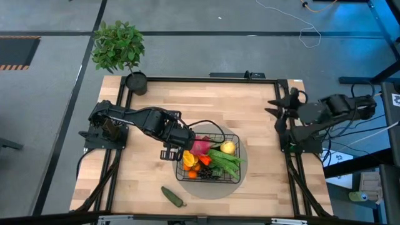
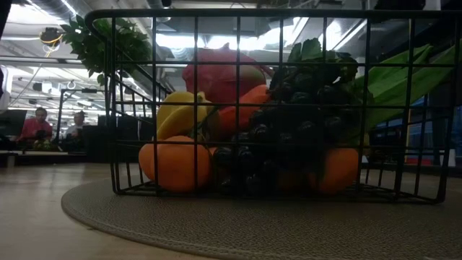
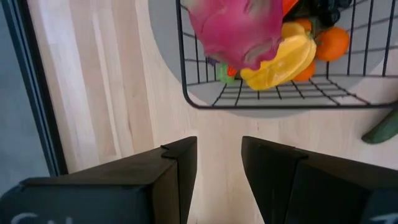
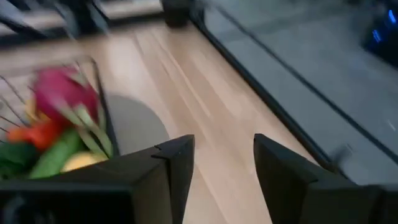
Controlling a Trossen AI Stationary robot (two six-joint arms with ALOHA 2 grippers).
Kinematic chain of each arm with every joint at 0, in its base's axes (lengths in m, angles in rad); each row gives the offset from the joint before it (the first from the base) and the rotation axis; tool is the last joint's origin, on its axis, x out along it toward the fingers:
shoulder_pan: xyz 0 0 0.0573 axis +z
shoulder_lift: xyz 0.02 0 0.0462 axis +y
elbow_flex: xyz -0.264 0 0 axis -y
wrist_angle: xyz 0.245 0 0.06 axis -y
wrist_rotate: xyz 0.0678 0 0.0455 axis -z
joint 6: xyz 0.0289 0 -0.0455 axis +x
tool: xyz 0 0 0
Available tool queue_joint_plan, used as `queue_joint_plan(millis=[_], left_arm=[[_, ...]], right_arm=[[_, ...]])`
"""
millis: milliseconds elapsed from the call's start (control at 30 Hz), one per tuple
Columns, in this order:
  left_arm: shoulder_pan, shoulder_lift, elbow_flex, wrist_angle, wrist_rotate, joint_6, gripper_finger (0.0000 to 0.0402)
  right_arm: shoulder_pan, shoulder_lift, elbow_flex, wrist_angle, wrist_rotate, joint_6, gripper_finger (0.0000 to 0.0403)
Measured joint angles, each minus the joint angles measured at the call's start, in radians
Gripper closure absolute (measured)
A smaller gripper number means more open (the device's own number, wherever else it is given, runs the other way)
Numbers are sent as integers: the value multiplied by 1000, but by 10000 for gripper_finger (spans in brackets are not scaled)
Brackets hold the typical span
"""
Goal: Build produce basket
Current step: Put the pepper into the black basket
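- Table (image 1: 150, 106): light wood slats, black frame rail around it.
- Left arm reaches in from the left edge; left gripper (image 1: 170, 154) sits just outside the basket's left wall. Jaws apart, nothing between them, bare wood showing in the gap in the left wrist view (image 3: 219, 180).
- Right arm is folded at the right edge of the table; right gripper (image 1: 279, 107) is well apart from the basket. Jaws apart, holding nothing, table visible through the gap in the right wrist view (image 4: 224, 180).
- Grey round mat (image 1: 244, 167) lies under the basket, just ahead of the left jaws.
- Basket (image 1: 232, 178): black wire mesh, upright on the mat, close in front of the left jaws, far ahead of the right jaws.
- Potted plant (image 1: 117, 47) at the table's back-left corner, well apart from both sets of jaws.
- Produce inside the basket: pink dragon fruit (image 1: 200, 147) at the corner nearest the left jaws, green beans (image 1: 226, 161), star fruit (image 1: 187, 158), lemon (image 1: 228, 147), carrot (image 1: 204, 160), tangerine (image 2: 175, 163), dark grapes (image 2: 289, 133).
- Cucumber (image 1: 173, 196) lies loose on the wood, outside the basket, off to one side of the left jaws, touching neither the mat nor the gripper.
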Motion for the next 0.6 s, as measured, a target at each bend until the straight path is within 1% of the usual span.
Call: queue_joint_plan(millis=[67,133,233,300,400,500,600], left_arm=[[0,0,0,15,-2,1,287],[0,0,0,19,-3,1,287],[0,0,0,26,-3,1,287],[0,0,0,28,-3,1,287],[0,0,0,28,-4,1,287],[0,0,0,28,-4,1,287],[0,0,0,28,-4,7,287]], right_arm=[[18,-74,-98,162,10,-74,248],[24,-140,-199,338,-5,-162,248],[24,-223,-348,566,-94,-322,248],[24,-277,-444,701,-168,-386,248],[24,-372,-592,869,-243,-429,248],[24,-459,-723,1010,-251,-422,248],[24,-520,-826,1104,-263,-401,248]])
